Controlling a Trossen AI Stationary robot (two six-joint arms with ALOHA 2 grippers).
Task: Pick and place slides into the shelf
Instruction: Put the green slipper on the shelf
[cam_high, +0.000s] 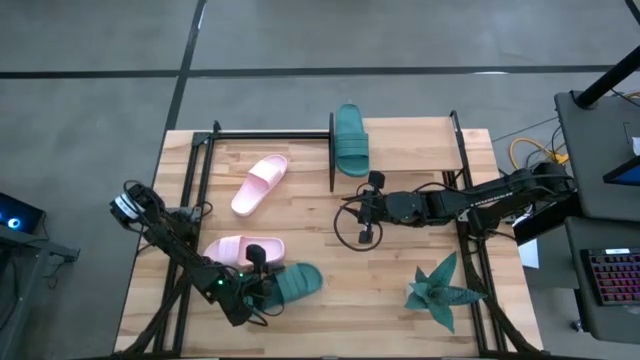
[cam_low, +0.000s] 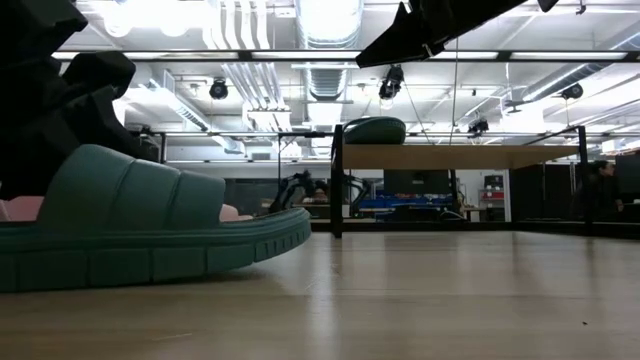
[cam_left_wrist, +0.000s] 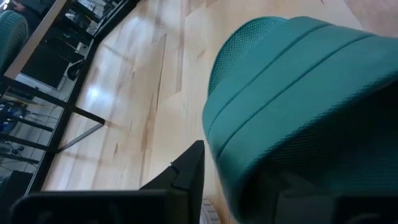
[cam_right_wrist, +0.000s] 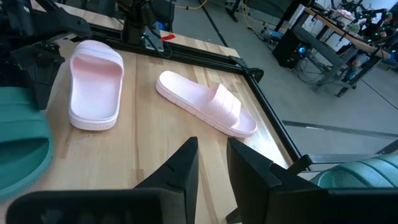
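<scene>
Left hand (cam_high: 258, 282) at the near edge of the surface (cam_high: 400, 260), closing on the strap of a teal slide (cam_high: 292, 283); its fingers stand narrow about the ribbed strap, though whether the grip is firm cannot be told. In the left wrist view the strap fills the frame beside one dark finger (cam_left_wrist: 186, 171). A pink slide (cam_high: 243, 249) lies just beside the teal one, touching or nearly so; a second pink slide (cam_high: 259, 184) lies farther back, well apart. The other teal slide (cam_high: 350, 139) already sits on the shelf (cam_high: 410, 135) at the far side. Right hand (cam_high: 366, 215) hangs over mid-surface, fingers narrow and holding nothing.

For a sound pickup, the strap should probably be pinched at its crown, so the soft foam does not fold and slip. A straight lift would likely clear the neighbouring pink slide before the carry toward the shelf, where room remains beside the teal one.
</scene>
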